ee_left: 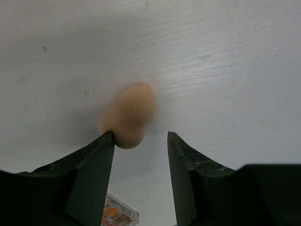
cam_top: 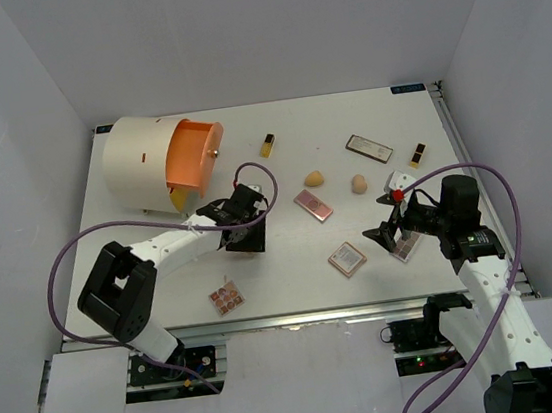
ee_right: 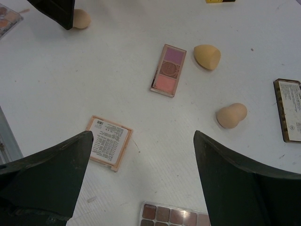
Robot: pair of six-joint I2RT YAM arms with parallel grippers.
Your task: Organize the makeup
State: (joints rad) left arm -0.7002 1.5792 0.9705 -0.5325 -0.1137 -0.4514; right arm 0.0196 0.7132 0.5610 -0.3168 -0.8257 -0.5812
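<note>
The left gripper (ee_left: 141,135) is seen lowered to the worktop (ee_left: 225,56), near the orange face of the cream cylinder (cam_top: 140,163). Its jaws are set about half apart at the near end of a peach sponge (ee_left: 128,115). One fingertip (ee_left: 109,137) is touched by that sponge while a gap is left on the other side, so nothing is clamped. An orange-toned palette (ee_left: 117,214) is glimpsed just below those jaws (only a corner of it). The right gripper (ee_right: 143,136) is held above the right half of the worktop, with its jaws spread wide and nothing between them. Beneath it a pink three-pan palette (ee_right: 168,69) is laid face up. A label-side-up palette (ee_right: 109,142) lies nearer, and a brown multi-pan palette (ee_right: 174,215) is cut by the bottom edge of the wrist view. An egg-shaped sponge (ee_right: 207,56) and a waisted sponge (ee_right: 231,115) are found to the right of the pink palette, apart from each other. Toward the far side, a yellow black-capped bottle (cam_top: 267,146), a dark palette (cam_top: 368,148) and a lipstick (cam_top: 417,155) are spread out, none of them touching.
</note>
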